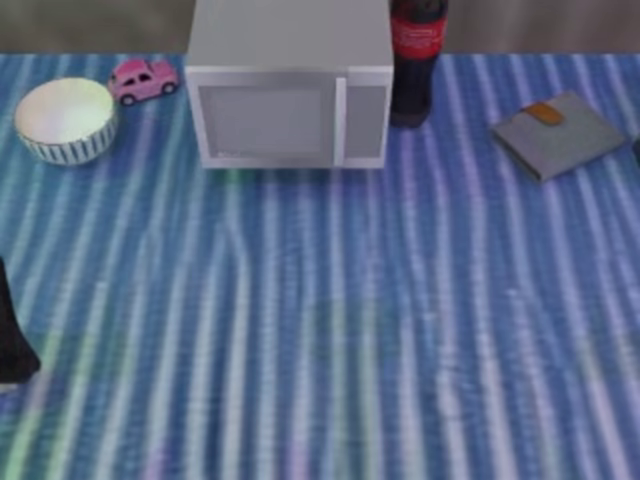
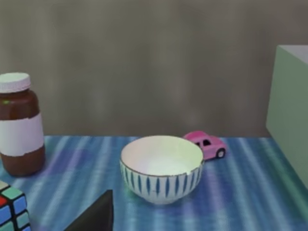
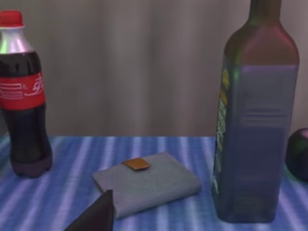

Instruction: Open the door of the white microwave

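White microwave (image 1: 290,85) at the bench's (image 1: 320,330) far edge, door (image 1: 268,120) shut and facing both arms — within reach; neither hand's grip state can be told.

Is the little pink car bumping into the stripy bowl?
Apart. In the top view a strip of blue cloth shows between the pink car and the bowl; the car sits behind it, nearer the white microwave.

White microwave (image 1: 290,45): matt casing, door (image 1: 268,120) window dull grey. Tablecloth (image 1: 330,330): striped cloth (faint wrinkles). Bowl (image 2: 161,168): glossy glazed. Cola bottle (image 3: 24,96): shiny plastic. Wallet (image 3: 149,185): matt fabric-like.
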Controlling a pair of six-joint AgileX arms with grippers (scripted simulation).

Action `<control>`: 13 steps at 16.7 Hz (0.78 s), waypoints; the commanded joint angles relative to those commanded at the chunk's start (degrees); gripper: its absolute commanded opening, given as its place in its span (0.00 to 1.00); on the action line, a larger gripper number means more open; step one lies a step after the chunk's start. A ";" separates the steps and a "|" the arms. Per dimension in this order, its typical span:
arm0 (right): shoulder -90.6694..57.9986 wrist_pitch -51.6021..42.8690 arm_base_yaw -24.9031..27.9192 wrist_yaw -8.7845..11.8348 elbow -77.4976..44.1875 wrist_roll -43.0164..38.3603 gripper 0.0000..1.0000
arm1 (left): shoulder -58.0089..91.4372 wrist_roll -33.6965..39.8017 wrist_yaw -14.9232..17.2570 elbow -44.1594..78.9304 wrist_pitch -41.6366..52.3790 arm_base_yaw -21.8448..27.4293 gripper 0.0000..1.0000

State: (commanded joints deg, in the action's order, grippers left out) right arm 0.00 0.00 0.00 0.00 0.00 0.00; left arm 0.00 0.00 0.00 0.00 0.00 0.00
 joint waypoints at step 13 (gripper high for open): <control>0.00 0.00 0.00 0.00 0.00 0.00 1.00 | 38.56 11.57 -8.62 33.38 12.47 14.46 1.00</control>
State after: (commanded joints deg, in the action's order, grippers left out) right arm 0.00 0.00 0.00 0.00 0.00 0.00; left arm 38.56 11.57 -8.62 33.38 12.47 14.46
